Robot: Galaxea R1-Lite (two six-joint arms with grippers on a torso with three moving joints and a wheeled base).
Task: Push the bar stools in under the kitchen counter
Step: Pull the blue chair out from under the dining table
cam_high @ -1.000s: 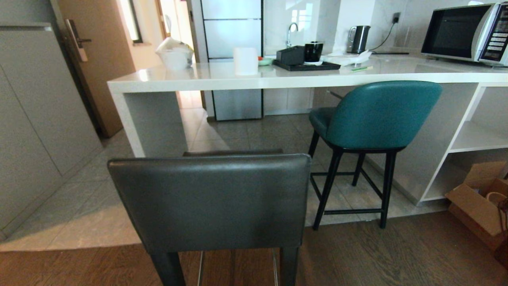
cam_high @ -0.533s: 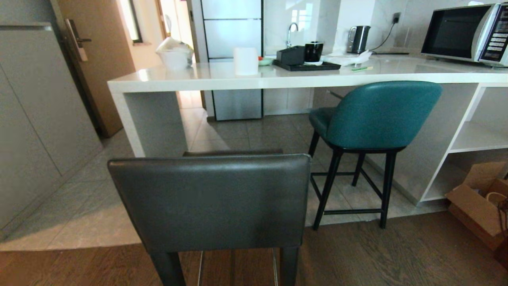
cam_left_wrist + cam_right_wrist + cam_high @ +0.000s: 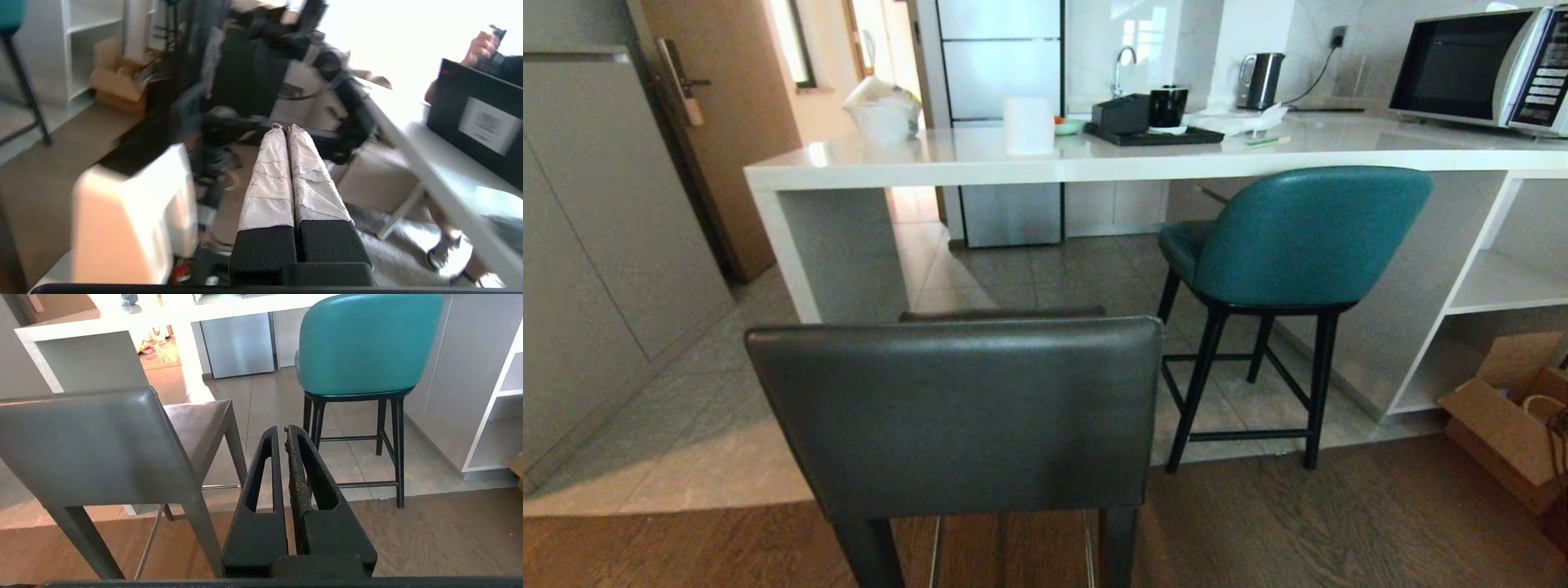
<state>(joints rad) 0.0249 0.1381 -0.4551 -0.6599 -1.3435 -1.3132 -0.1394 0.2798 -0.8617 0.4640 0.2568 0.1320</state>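
The grey bar stool with the square leather back stands close in front of me, out from the kitchen counter, its back toward me. The teal bar stool stands at the right, its seat partly under the white slab. Neither arm shows in the head view. My right gripper is shut and empty, held low behind the grey stool, with the teal stool farther ahead. My left gripper, its fingers wrapped in pale tape, is shut and empty, pointing away toward the room behind.
White open shelving and an open cardboard box lie at the right. A microwave, kettle and tray sit on the counter. Grey cabinets line the left. A person and a white table appear in the left wrist view.
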